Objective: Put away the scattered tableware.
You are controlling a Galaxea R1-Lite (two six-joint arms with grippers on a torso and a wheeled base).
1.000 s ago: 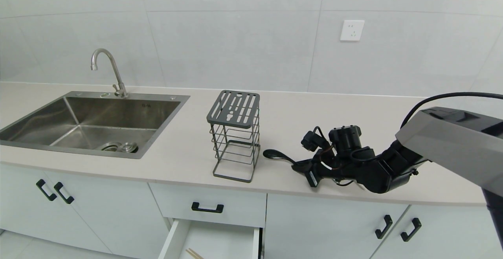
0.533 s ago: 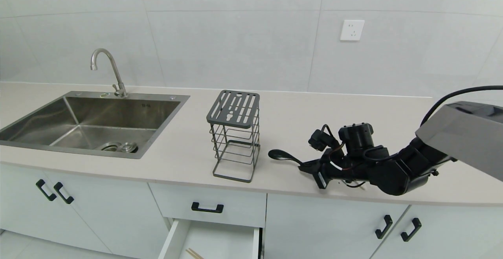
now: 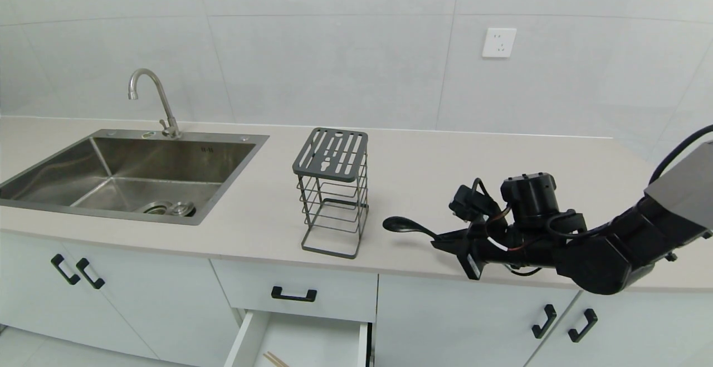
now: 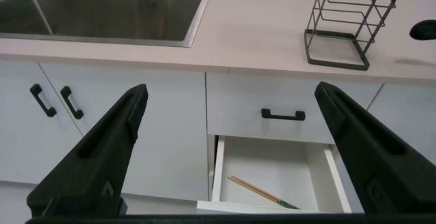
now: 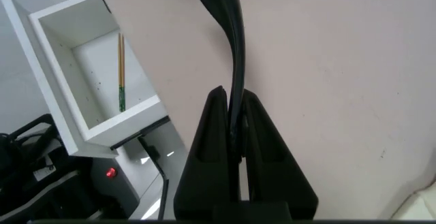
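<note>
Spoon [image 3: 397,224] — our right gripper [image 3: 440,240] clamps its handle, bowl pointing toward the rack [image 3: 333,189] — we judge the open drawer [image 3: 312,336] lies below, to our left.

No lettering can be read here. A small dark mark [image 3: 207,149] stands on the inner back wall of the steel sink [image 3: 139,155], but it is too small to make out.
</note>
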